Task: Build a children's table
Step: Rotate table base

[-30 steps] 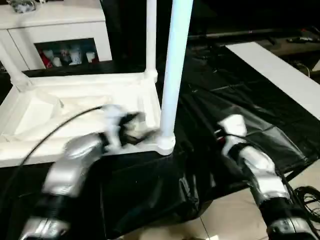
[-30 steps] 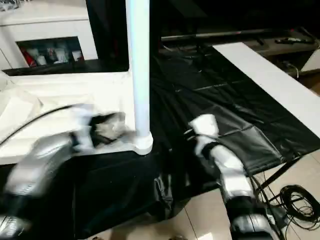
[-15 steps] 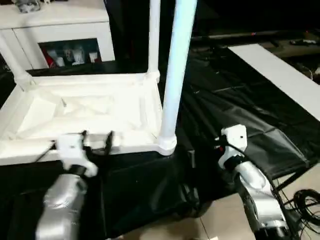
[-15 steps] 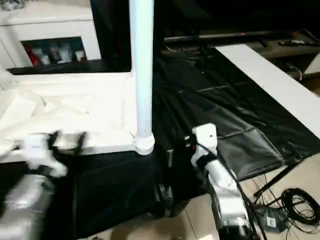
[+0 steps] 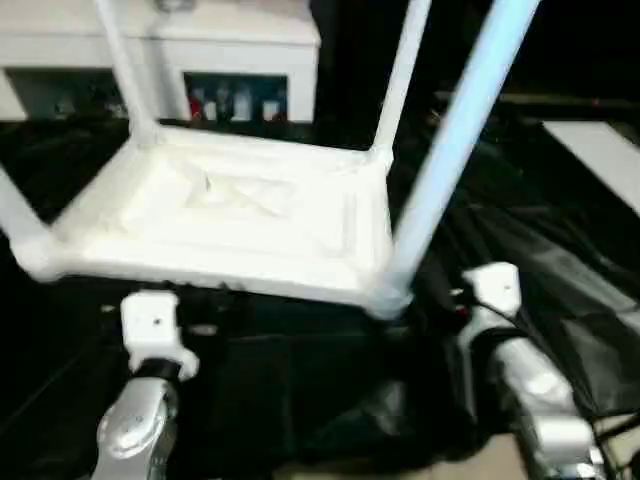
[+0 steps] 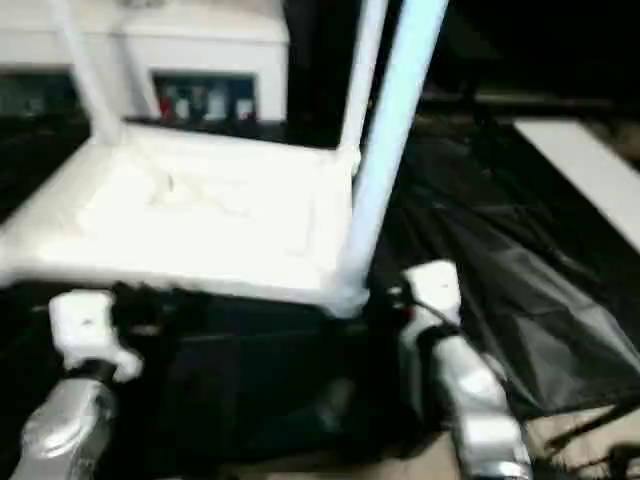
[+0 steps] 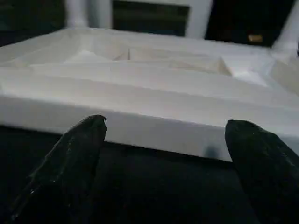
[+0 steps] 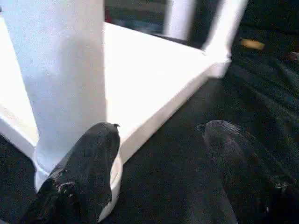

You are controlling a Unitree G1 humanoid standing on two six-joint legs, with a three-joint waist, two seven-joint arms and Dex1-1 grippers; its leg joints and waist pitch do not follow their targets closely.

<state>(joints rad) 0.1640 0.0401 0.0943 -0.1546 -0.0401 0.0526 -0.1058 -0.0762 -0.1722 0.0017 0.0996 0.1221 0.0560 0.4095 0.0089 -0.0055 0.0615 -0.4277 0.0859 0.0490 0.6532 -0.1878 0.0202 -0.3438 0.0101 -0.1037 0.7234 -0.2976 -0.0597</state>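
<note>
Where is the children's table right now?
The children's table lies upside down on the black-sheeted table, legs pointing up, centre-left in the eye views, in front of the white cabinet and just beyond both grippers.

children's table (image 5: 250,215): plain white all over, no pattern
nearest leg (image 5: 455,150): white with a pale blue tint
tabletop (image 5: 560,260): covered in glossy black sheeting
left gripper (image 7: 166,154): black fingers
right gripper (image 8: 161,154): black fingers
wrist blocks (image 5: 152,325): white
forearms (image 5: 135,435): silver
cabinet (image 5: 200,40): white; red and white items behind its glass
floor (image 6: 590,425): beige
</note>
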